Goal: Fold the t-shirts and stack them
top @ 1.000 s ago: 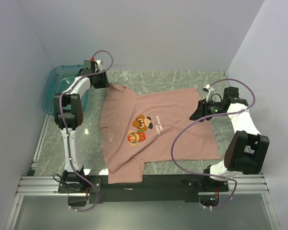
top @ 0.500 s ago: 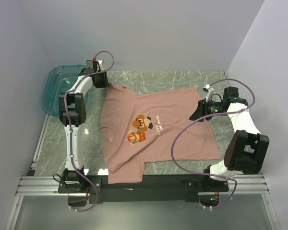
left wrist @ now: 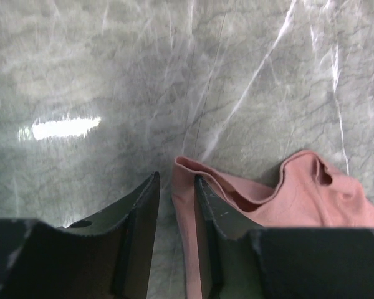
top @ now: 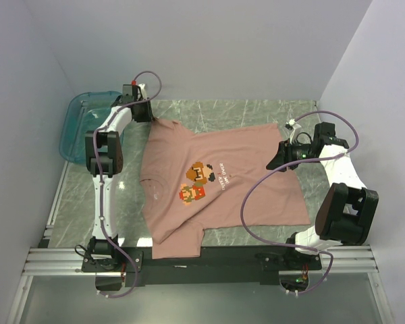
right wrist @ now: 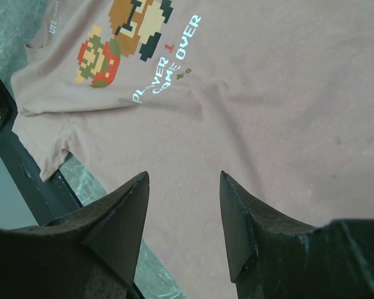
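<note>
At the bench's (top: 256, 111) far left corner, the left gripper (left wrist: 176, 180) has narrowed around the spread t-shirt's (top: 216, 209) sleeve edge, pinched or not I cannot tell; the right gripper (right wrist: 184, 180) hangs open. Folding looks imminent.

Your left arm's elbow (top: 102, 150) has swung toward 3 o'clock, closer to t-shirt (top: 216, 182), uncovering more of teal tray (top: 73, 115). Your left gripper (left wrist: 174, 180): jaws narrower around sleeve edge (left wrist: 186, 169), small gap left.

Teal tray (top: 69, 135) sits at the marble table's (top: 223, 111) far-left corner.
</note>
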`<state>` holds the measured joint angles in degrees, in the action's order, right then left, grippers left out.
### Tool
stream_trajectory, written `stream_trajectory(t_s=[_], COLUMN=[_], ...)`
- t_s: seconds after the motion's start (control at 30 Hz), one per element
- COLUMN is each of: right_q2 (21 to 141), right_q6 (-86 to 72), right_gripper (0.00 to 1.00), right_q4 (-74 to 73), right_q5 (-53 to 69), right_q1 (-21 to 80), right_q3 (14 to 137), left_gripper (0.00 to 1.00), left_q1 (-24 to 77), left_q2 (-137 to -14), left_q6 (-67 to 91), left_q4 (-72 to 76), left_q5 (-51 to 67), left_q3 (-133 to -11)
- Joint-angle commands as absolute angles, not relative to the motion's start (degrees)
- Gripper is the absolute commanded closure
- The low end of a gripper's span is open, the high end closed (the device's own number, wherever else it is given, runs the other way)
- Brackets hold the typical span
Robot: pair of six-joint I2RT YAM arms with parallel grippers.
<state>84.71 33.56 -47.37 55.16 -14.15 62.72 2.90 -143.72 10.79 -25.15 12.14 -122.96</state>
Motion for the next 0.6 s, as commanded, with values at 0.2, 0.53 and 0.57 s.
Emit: stream_trajectory(t_s=[0.2,0.53,0.57], right_q2=[85.3,84.9,84.8], right_q6=[35.1,35.6,35.6], right_gripper=[0.44,0.44,0.44], right_q4=[-48.7,-49.5,-49.6], right_q5=[56.8,57.2,57.2], right_q1=[-14.6,-14.7,-14.7], right_q3=[65.7,66.1,66.1], left_gripper=[0.66,0.70,0.71], left_q1=[4.1,4.9,5.0], left_q2=[-145.7,-146.5,-146.9], left_q6=[11.1,10.7,10.9], left_q4=[-26.1,-27.7,-28.5], left_q5=[10.8,11.0,9.9], left_q3=[-128.0,-128.9,-129.4])
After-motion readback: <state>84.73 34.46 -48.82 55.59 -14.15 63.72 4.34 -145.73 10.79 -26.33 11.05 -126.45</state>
